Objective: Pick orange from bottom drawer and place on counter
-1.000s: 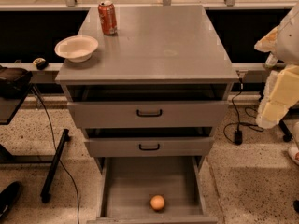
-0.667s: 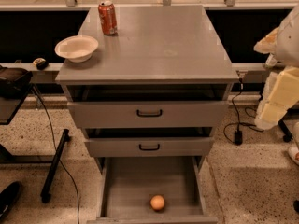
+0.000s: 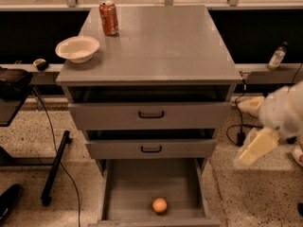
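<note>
Since the earlier frames, the arm has been lowered on the right side of the cabinet, and the gripper has been brought down and slightly inward. The orange, the can and the bowl are found where they were.

One gripper is seen, as a pale, smeared shape. It is held in the air off the right edge of the cabinet, level with the middle drawer and apart from it. Nothing is seen to be held or touched by it. Whether it is spread or closed cannot be told.

Three drawers are counted. The top drawer and the middle drawer are each pulled slightly forward, and each is fitted with one black handle, two handles in all. The bottom drawer is drawn fully out below them, well down and to the left of the gripper.

One orange is counted. It lies on the floor of the bottom drawer, near its front edge and about midway between its side walls.

On the counter, one red can stands upright near the back left corner. One white bowl is set at the left edge, partly overhanging it. One bottle is seen on the ledge beyond the right edge.
</note>
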`<state>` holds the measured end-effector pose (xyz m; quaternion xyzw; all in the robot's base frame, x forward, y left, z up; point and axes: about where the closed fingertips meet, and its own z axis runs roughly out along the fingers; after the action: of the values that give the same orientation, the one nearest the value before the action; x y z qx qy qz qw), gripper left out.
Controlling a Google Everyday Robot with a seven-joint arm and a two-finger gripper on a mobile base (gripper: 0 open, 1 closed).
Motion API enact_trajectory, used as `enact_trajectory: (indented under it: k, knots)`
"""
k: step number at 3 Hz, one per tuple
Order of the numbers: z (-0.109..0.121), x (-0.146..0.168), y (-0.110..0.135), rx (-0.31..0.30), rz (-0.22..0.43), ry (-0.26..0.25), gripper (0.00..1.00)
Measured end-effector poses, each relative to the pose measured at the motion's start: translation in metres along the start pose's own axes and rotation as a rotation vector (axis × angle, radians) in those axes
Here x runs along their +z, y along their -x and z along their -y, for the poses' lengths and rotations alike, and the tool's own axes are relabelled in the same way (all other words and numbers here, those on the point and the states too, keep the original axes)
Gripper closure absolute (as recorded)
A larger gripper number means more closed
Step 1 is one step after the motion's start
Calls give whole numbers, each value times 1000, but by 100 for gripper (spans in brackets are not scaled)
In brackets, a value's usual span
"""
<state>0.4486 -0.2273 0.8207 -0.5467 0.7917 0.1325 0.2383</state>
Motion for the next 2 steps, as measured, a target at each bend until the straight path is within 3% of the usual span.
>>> enact_trajectory:
  k: [1, 2]
  knots:
    - [-4, 55, -37, 67, 304, 13, 0]
    - [-6, 51, -39, 64, 326, 10, 0]
